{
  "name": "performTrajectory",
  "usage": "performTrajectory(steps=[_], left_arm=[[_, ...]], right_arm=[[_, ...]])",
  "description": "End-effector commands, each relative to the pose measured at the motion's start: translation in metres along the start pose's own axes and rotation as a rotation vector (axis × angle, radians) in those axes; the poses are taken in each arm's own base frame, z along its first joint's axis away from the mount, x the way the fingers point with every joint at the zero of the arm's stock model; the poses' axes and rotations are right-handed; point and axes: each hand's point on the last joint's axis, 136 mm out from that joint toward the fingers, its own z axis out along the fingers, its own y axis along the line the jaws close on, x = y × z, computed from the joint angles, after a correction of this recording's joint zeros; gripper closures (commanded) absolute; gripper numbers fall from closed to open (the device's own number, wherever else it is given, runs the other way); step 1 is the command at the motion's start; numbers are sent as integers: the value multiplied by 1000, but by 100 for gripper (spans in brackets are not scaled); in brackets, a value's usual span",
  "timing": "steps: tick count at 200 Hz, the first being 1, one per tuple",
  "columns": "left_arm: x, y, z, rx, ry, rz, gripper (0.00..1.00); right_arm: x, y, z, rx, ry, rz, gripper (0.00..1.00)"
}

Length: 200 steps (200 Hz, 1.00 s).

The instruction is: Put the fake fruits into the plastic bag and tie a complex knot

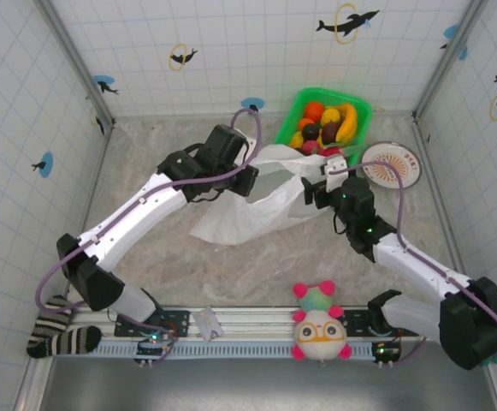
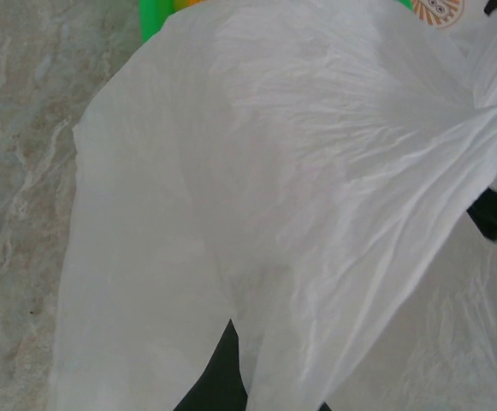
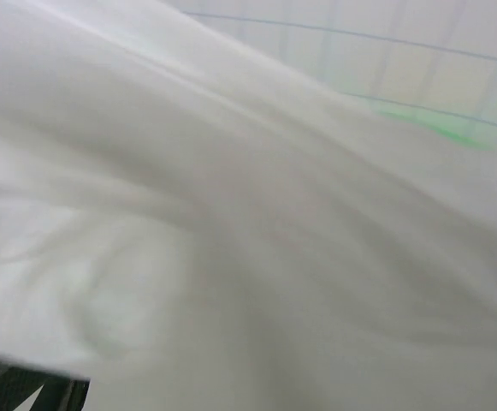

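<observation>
1. One white plastic bag (image 1: 248,210), in the middle of the frame.
2. One green basket (image 1: 334,92), at the upper right of the middle.
3. About eight fake fruits (image 1: 321,127) inside the basket. They overlap, so the exact number I cannot tell. One of them is a bunch of yellow bananas (image 1: 347,120).
4. One round patterned plate (image 1: 391,164), just right of the basket.
5. One plush toy (image 1: 319,325), at the bottom centre.
6. One striped sock (image 1: 60,336), at the lower left.
7. Two robot arms: left arm (image 1: 137,214) and right arm (image 1: 411,257).
</observation>
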Motion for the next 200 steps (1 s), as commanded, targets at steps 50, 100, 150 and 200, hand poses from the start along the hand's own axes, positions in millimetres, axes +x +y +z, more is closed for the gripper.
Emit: performTrajectory(steps=[50, 100, 150, 200], left_arm=[[-15, 22, 28, -75, 43, -82, 100], [-15, 47, 28, -117, 51, -134, 100], [-3, 64, 23, -131, 100, -157, 100], [4, 61, 17, -56, 144, -210, 100]], right_arm=[[15, 16, -40, -129, 48, -7, 0], [-7, 8, -67, -123, -9, 97, 0], [-45, -73, -73, 78, 75, 450, 0], [-21, -102, -13, 158, 393, 473, 0]])
